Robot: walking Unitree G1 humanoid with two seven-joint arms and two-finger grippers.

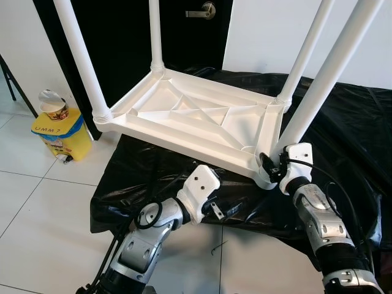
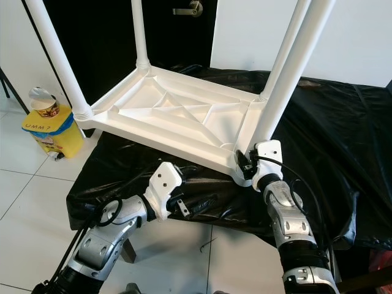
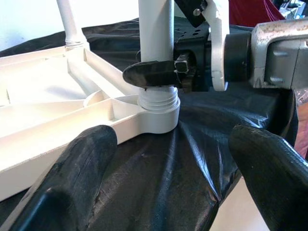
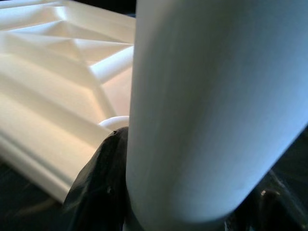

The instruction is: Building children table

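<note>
A white plastic children's table [image 1: 202, 116] lies upside down on a black sheet [image 1: 355, 122], with its legs pointing up. My right gripper [image 1: 272, 166] is shut on the near right leg [image 1: 324, 79] just above its threaded base, which sits in the corner socket [image 3: 156, 113]. One black finger [image 3: 154, 74] wraps the front of that leg. In the right wrist view the leg [image 4: 202, 106] stands close against a finger [image 4: 101, 183]. My left gripper [image 3: 168, 192] is open, low at the sheet's front edge, pointing at that corner with nothing between its fingers [image 3: 72, 187].
A yellow bin [image 1: 61, 131] with a paper cup on top stands on the white tile floor [image 1: 37, 208] to the left. A black door with a handle [image 1: 205, 10] is behind the table. The sheet's front edge hangs just below the table's near rim.
</note>
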